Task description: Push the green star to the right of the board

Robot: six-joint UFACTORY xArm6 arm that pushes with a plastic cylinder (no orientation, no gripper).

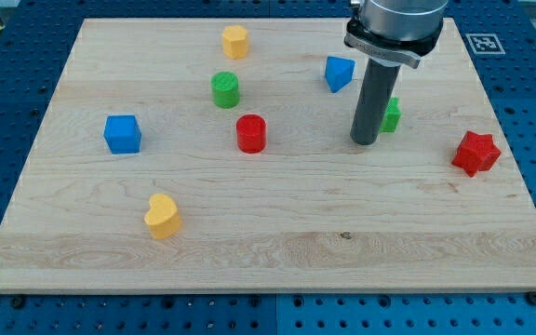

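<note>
The green star (392, 114) lies right of the board's middle, mostly hidden behind my dark rod; only its right part shows. My tip (363, 142) rests on the wooden board (268, 251) just left of and slightly below the green star, close to it or touching it. A red star (475, 153) lies further to the view's right, near the board's right edge.
A blue triangular block (339, 73) lies up-left of my rod. A red cylinder (251, 133) and a green cylinder (225, 89) sit near the middle. A yellow block (235, 41) is at the top, a blue cube (122, 134) at the left, a yellow heart (162, 216) at lower left.
</note>
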